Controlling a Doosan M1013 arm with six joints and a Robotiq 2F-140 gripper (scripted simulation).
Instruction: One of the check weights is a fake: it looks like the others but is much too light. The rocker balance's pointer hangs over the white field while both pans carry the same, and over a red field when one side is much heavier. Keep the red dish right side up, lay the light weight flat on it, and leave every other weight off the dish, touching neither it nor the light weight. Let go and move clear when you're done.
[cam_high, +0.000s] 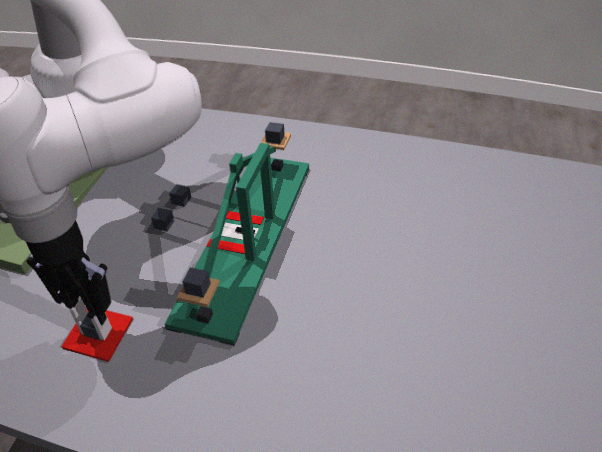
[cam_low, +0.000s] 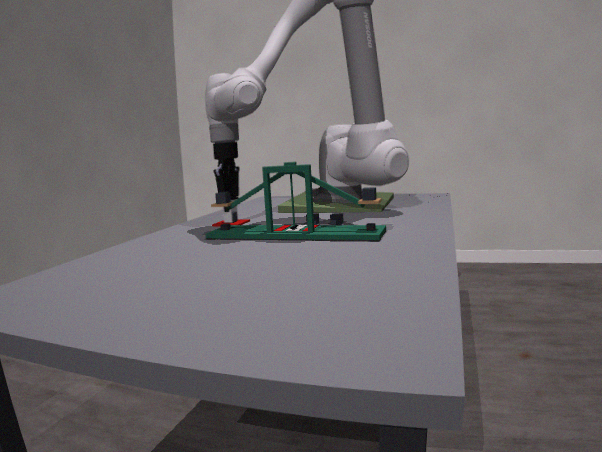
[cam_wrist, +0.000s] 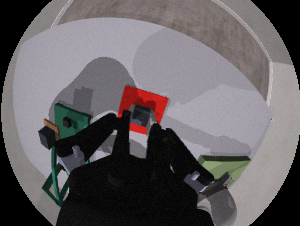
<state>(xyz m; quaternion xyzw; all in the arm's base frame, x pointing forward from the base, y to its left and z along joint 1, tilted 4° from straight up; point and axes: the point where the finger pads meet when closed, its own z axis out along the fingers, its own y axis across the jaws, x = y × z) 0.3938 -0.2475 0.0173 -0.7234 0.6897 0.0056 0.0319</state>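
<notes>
My gripper is shut on a dark cube weight, low over the middle of the red dish. I cannot tell whether the weight touches the dish, which lies flat. The green rocker balance has one weight on its near pan and one weight on its far pan. Its pointer hangs over the white field. Two more weights lie on the table, apart from the dish.
The balance stands close beside the dish, its near pan raised above its base. Small black blocks sit on the base under the pans. The arm's olive-green mounting plate is behind the table weights. The table edge is beyond the dish.
</notes>
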